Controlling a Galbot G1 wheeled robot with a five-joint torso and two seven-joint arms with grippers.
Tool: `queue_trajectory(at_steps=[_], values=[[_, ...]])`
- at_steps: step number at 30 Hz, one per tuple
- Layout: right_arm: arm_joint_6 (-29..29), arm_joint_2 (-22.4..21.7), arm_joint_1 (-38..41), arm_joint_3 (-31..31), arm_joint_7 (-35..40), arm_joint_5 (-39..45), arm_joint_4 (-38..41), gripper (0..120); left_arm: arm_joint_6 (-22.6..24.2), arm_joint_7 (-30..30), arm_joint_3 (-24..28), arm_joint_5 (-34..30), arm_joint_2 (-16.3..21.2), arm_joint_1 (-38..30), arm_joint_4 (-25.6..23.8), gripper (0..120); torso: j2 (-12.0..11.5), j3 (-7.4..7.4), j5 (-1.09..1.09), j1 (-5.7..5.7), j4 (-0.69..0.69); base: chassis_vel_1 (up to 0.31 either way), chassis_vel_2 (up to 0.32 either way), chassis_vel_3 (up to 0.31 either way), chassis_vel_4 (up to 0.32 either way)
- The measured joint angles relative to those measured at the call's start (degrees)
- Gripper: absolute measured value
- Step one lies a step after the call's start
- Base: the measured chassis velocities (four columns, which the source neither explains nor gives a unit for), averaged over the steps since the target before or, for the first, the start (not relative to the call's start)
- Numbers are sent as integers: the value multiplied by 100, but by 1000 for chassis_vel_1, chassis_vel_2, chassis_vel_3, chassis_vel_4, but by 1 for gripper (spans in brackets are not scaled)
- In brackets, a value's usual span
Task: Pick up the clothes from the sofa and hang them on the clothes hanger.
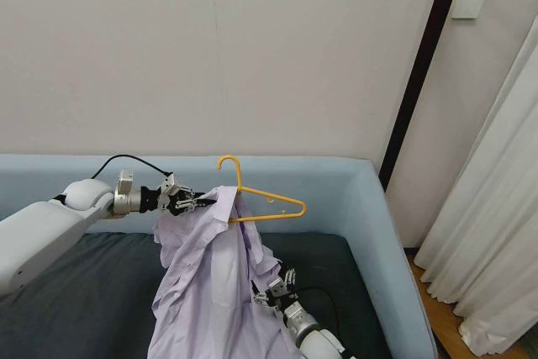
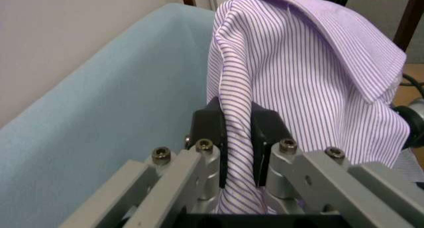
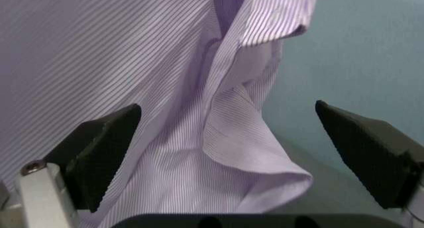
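Note:
A lilac striped shirt hangs over the sofa, draped partly on an orange hanger whose hook points up. My left gripper is shut on the shirt's collar edge at the hanger's left end; in the left wrist view the striped fabric is pinched between the black pads. My right gripper is partway down the shirt's right side edge, open. In the right wrist view its black fingers stand wide apart with shirt folds between and beyond them.
The sofa has a light blue backrest and side arm with a dark seat cushion. A dark door frame and white curtain stand to the right. The plain wall is behind.

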Motion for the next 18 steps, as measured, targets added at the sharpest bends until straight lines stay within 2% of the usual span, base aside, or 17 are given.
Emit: queue_trajectory(at_steps=[3, 6, 8, 14, 16, 17, 18], values=[[24, 68, 57, 9, 2, -142, -121, 100, 9, 0, 5, -19, 14, -11, -20, 7, 0, 0, 0, 0, 0, 0, 0, 0, 0], [95, 224, 209, 105, -4, -849, -520, 100, 22, 1, 10, -45, 76, -15, -87, 7, 0, 0, 0, 0, 0, 0, 0, 0, 0], [91, 242, 236, 104, -4, -977, -617, 100, 24, 1, 10, -50, 89, -4, -104, 7, 0, 0, 0, 0, -1, 0, 0, 0, 0], [143, 371, 317, 172, -47, -1348, -1042, 80, 36, 3, -21, -69, 117, 28, -149, 7, 0, 0, 0, 0, -1, 0, 0, 0, 0], [155, 386, 325, 181, -49, -1353, -1068, 77, 38, 3, -22, -72, 117, 29, -150, 7, 0, 0, 0, 0, -1, 0, 0, 0, 0], [172, 400, 336, 186, -52, -1355, -1091, 73, 41, 3, -23, -75, 117, 30, -150, 7, 0, 0, 0, 0, -1, 0, 0, 0, 0], [188, 410, 345, 189, -56, -1358, -1107, 65, 44, 3, -23, -78, 117, 31, -152, 7, 0, 0, 0, 0, -1, 0, 0, 0, 0]])
